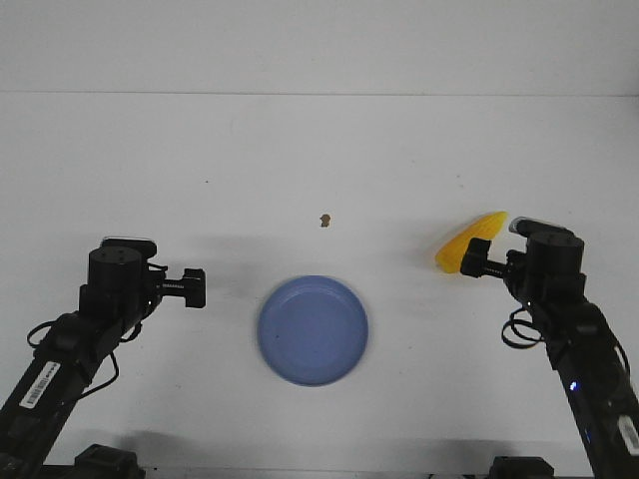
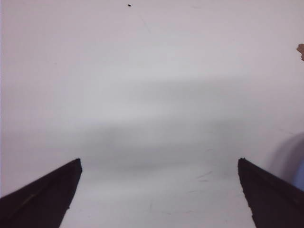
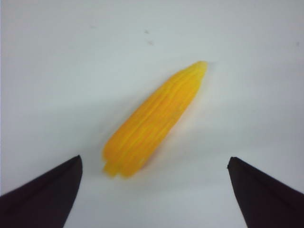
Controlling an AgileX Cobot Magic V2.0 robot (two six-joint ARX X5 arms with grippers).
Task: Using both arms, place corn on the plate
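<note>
The yellow corn [image 1: 469, 242] lies on the white table at the right, tilted, its tip pointing away. In the right wrist view the corn [image 3: 154, 123] lies just ahead of my right gripper [image 3: 154, 159], which is open and empty, its fingers apart from the cob. The blue plate [image 1: 313, 329] sits empty at the table's middle front. My left gripper [image 2: 159, 161] is open and empty over bare table, left of the plate. In the front view the left arm [image 1: 118, 274] and the right arm [image 1: 547, 261] stand on either side of the plate.
A tiny brown speck [image 1: 324, 220] lies on the table beyond the plate; it also shows at the edge of the left wrist view [image 2: 300, 50]. A small dark dot [image 2: 129, 5] marks the table farther off. The table's far edge meets a white wall.
</note>
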